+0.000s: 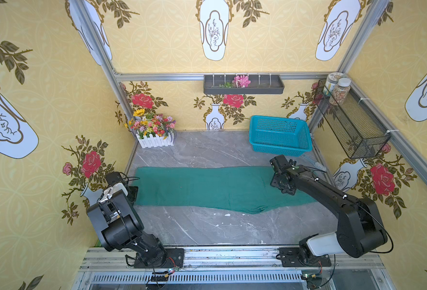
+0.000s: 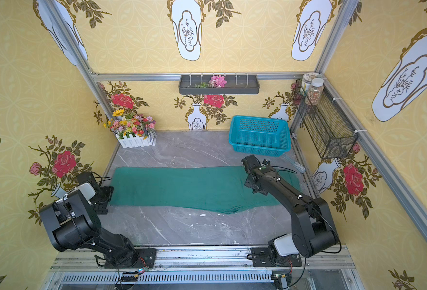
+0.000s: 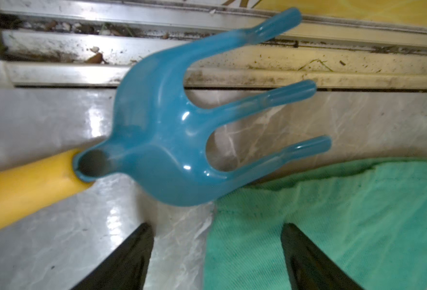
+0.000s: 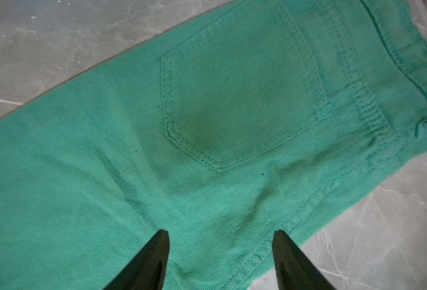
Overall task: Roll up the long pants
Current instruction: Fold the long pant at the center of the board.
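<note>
Hovering with both grippers spread, I hold nothing. The long pants [image 1: 207, 187] lie flat across the middle of the grey marble table [image 1: 207, 226] in one long band, running from my left arm to my right in both top views [image 2: 182, 185].

My left gripper [image 3: 216, 226] shows only its two black tips in the wrist view. They stand well apart with nothing between them, one over bare table and the other over the end of the pants [image 3: 333, 226]. I cannot tell whether either tip touches down. Just beyond them lies a blue three-pronged rake head [image 3: 157, 150] on a yellow handle [image 3: 26, 185]. The handle is cut off at the picture's edge. In the top views my own wrist covers this gripper [image 1: 132, 193] and the rake.

My right gripper [image 4: 221, 233] is likewise parted and empty above the cloth [image 4: 157, 150], near a stitched back pocket [image 4: 232, 100]. The waistband runs out of frame. Its height over the fabric is hard to judge. From above, my right arm hides the pants' end beneath that gripper [image 1: 282, 187].

A turquoise basket [image 1: 280, 135] stands at the back, apart from the pants. A brush [image 1: 318, 165] lies in front of it, partly behind my arm.
</note>
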